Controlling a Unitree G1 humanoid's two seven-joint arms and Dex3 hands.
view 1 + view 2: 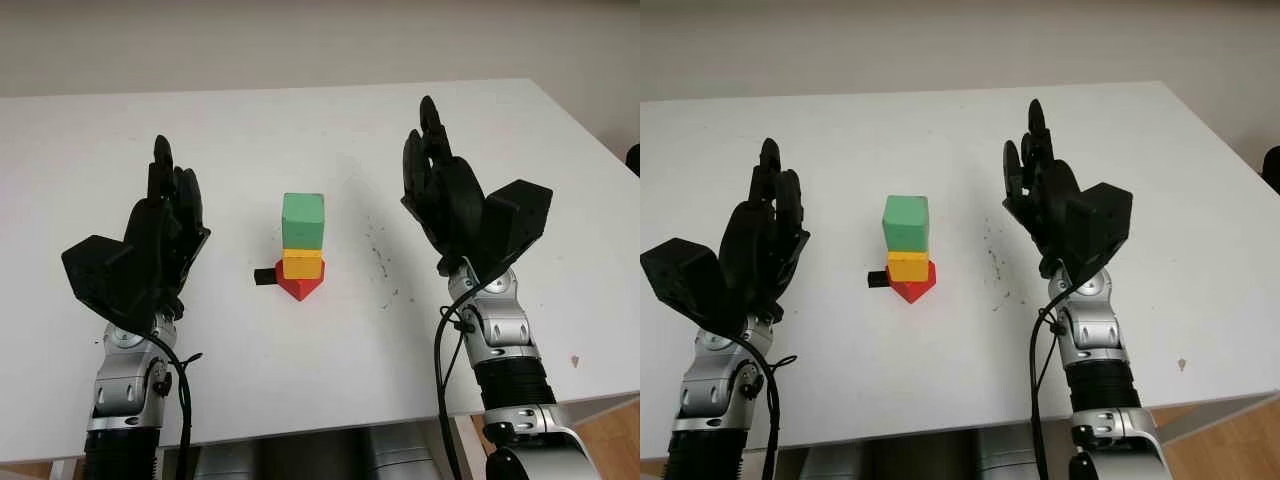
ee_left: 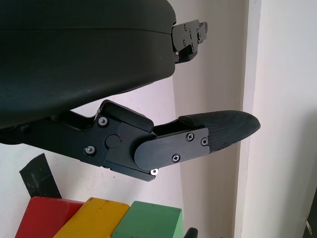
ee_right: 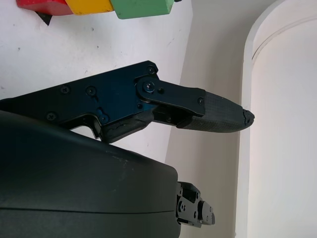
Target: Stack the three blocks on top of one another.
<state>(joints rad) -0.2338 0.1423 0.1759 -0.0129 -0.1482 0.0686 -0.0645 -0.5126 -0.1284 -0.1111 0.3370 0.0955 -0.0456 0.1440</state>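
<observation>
Looking past the near edge of the counter [image 1: 300,390], I see my left hand [image 1: 150,250] and right hand [image 1: 460,210] raised on either side, both released and holding nothing. Between them, mid-counter, the red block [image 1: 299,284] sits at the bottom, the yellow block [image 1: 302,264] on it, the green block [image 1: 302,220] on top. A black scrap [image 1: 265,276] touches the red block.

Both eye views look forward and down at the tabletop [image 1: 300,130] from slightly apart. Each wrist view sits close behind its own fingers [image 2: 218,130], sharing the stack [image 1: 301,245].
</observation>
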